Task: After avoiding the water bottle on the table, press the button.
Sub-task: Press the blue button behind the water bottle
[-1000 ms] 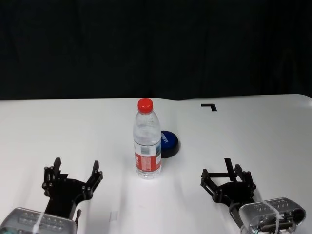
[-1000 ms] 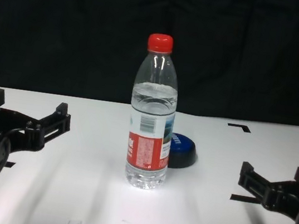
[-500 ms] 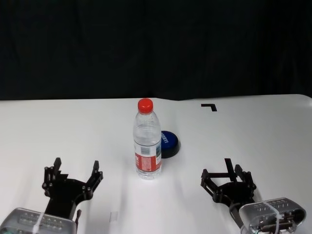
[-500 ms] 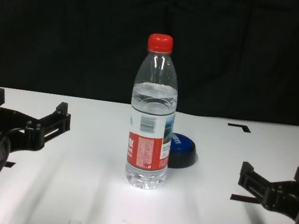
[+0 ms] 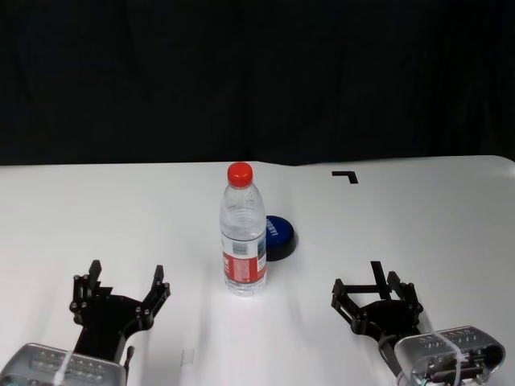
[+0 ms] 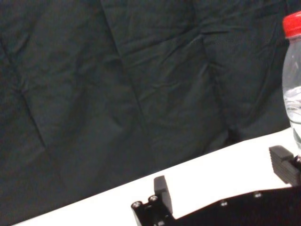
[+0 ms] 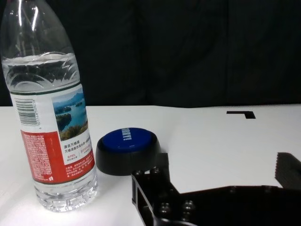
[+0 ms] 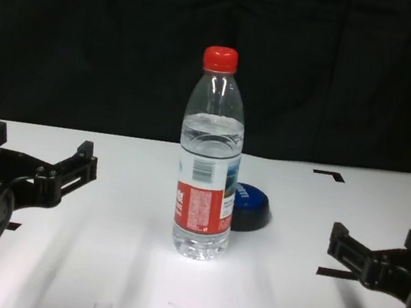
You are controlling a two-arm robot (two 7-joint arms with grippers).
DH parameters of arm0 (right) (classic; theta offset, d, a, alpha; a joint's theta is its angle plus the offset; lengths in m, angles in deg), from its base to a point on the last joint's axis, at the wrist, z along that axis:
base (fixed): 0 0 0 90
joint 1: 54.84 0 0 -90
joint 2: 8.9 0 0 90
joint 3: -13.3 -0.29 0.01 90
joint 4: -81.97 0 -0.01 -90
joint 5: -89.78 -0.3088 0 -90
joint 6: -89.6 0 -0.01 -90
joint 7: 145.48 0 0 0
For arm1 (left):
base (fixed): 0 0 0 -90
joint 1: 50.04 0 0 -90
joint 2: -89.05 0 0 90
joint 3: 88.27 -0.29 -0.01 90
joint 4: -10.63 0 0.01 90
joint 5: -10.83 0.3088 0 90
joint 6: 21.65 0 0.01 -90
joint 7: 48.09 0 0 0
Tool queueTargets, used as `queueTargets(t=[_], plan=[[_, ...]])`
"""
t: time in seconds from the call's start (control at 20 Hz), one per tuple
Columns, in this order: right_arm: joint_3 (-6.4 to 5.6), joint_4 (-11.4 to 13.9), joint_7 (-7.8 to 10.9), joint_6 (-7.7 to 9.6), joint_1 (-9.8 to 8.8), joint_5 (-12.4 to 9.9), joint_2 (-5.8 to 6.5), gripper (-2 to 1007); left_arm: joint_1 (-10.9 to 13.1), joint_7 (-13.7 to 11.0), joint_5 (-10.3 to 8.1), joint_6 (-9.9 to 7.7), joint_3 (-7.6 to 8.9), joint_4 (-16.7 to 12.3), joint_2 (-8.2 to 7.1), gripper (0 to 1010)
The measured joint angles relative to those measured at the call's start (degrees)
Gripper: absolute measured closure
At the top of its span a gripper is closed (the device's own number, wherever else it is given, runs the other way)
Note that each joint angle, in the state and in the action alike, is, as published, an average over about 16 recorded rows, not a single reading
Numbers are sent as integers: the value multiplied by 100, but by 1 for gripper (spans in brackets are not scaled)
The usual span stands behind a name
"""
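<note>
One broad flat white table (image 5: 451,209) with small black corner and cross marks fills the near scene, backed by a dark wrinkled curtain (image 6: 117,70) on the far side. Near the middle stands the tall clear plastic water bottle (image 5: 243,232), upright, with a red screw cap and a red, white and blue label. Just behind it on the far right, partly hidden by it, sits the low round dark blue button (image 5: 278,236) with white lettering. Left gripper (image 5: 121,288) hovers at the near left, well apart from the bottle, fingers spread wide and holding nothing. Right gripper (image 5: 375,289) sits at the near right, fingers likewise spread wide and empty.
</note>
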Motion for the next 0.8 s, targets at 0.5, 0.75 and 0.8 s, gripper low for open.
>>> queueTargets(t=[0.5, 0.75, 0.8], plan=[[-23, -41, 64, -10, 49, 111, -54, 2, 0, -2, -5, 6, 0, 1, -1, 1], [-66, -72, 124, -15, 114, 234, -108, 2, 0, -2, -4, 7, 0, 1, -1, 1], [-78, -80, 139, -15, 133, 263, -119, 2, 0, -2, -4, 7, 0, 1, -1, 1]])
